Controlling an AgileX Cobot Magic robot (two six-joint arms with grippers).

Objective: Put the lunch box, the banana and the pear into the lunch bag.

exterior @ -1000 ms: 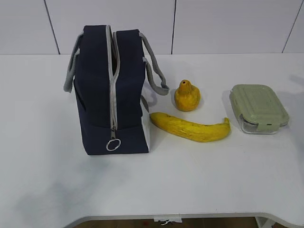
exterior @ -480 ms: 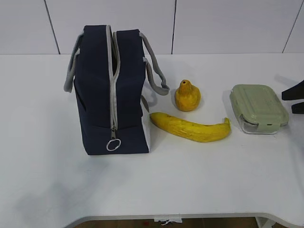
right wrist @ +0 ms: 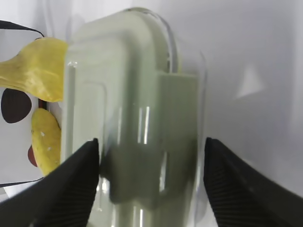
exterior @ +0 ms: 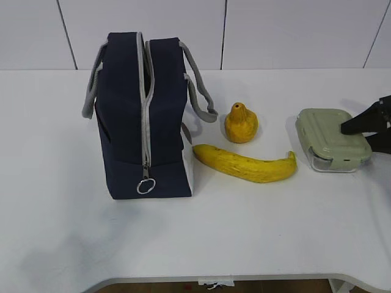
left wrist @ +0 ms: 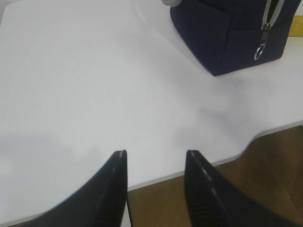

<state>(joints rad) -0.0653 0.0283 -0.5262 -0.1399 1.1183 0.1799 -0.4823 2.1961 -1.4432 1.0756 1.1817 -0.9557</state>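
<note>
The right end effector hangs spread wide over the lunch box, which sits right of the banana on the worktop, untouched.

Upright lunch bag, pear, banana, lunch box, right claw alongside

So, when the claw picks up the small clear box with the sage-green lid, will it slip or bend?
The small clear box with the sage-green lid looks rigid, so bending seems unlikely. Its glossy walls and rounded corners may slip. The open right claw straddles it, apparently not yet touching.
</note>
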